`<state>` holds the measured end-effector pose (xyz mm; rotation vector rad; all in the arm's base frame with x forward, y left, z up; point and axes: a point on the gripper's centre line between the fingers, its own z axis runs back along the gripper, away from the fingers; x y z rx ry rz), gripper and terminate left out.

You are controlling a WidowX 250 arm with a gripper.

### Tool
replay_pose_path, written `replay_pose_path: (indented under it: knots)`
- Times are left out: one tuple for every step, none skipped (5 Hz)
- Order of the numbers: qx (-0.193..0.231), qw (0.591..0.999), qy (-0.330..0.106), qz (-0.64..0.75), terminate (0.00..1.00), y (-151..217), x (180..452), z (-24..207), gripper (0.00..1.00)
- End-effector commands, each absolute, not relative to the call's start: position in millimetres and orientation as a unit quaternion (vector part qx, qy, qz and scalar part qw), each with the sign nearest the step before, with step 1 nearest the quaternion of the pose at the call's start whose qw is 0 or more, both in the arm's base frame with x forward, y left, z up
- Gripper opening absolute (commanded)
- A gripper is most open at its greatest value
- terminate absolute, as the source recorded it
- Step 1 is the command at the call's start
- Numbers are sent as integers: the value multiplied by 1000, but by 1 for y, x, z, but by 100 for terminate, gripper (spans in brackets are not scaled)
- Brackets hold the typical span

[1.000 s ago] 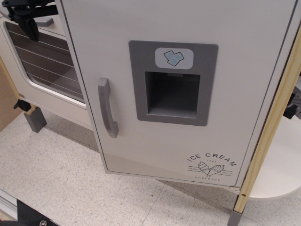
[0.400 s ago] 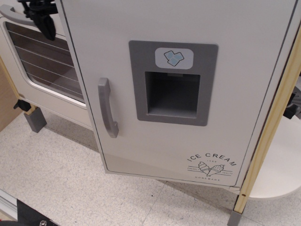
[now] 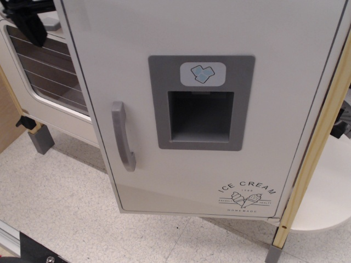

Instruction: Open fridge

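- My gripper (image 3: 30,24), a dark shape at the top left corner, hangs in front of the oven door (image 3: 52,71); I cannot tell how wide my jaws stand, and I see nothing held.
- The fridge (image 3: 219,109) fills the middle of the scene, its left edge standing proud of the oven front, so I judge it part-way open.
- Its vertical grey handle (image 3: 123,136) lies to my right and lower, long axis running up and down beside the ice-dispenser recess (image 3: 201,102).
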<state>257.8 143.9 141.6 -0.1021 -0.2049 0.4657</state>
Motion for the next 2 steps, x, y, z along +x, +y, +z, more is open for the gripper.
replay_pose_path:
  knots:
    - [-56,980,-116,150,0,131,219,166,100]
    - [-56,987,-111,105,100,119,201,165,100]
